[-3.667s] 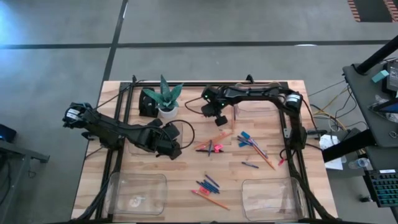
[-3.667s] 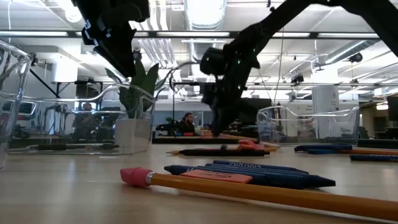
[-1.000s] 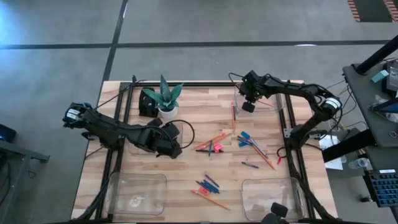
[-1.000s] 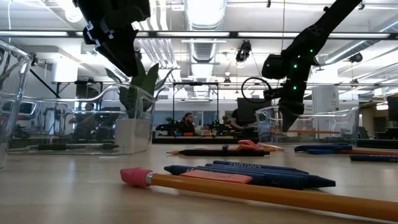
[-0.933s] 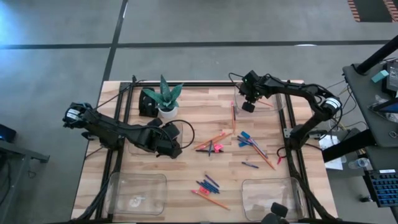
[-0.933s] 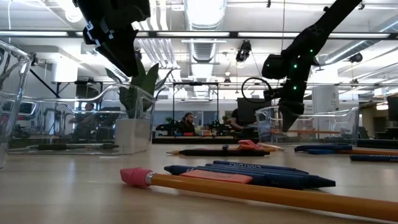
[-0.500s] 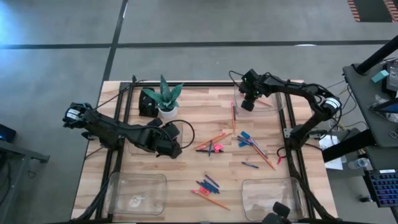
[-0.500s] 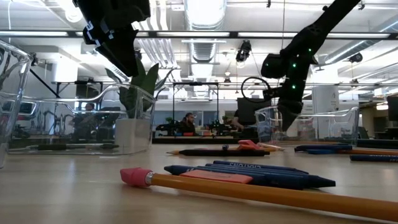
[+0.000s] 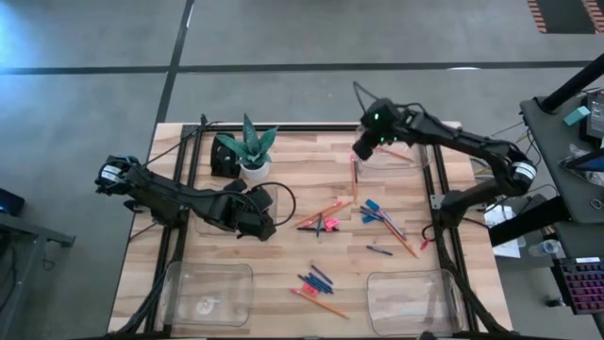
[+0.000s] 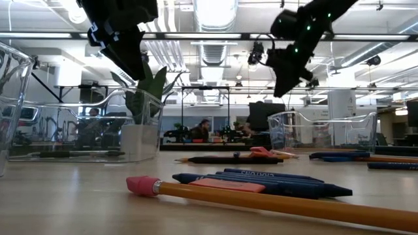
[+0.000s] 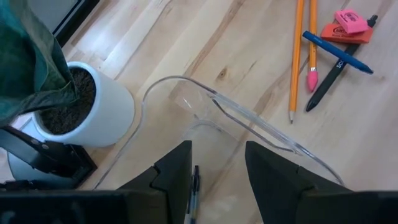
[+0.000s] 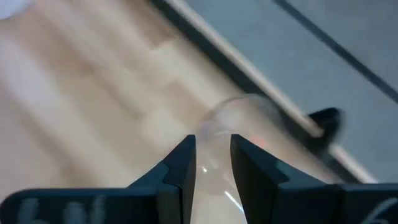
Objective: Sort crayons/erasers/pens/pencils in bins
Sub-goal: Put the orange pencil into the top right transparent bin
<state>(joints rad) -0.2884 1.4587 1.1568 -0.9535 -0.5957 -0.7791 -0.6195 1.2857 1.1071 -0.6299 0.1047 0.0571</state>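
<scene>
With the right gripper parted and empty above the far right bin, and the left gripper likewise parted over its own bin, the pencils lay well apart from either's fingers mid-table, likely light, stiff, apt to roll, best pinched mid-shaft.

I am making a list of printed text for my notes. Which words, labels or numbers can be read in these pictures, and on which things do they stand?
None can be read for certain.
Blue crayons in the low view: pale lettering on the wrapper, too blurred to read.
Black pen in the left wrist view: small white marks on the barrel, too small to read.
</scene>
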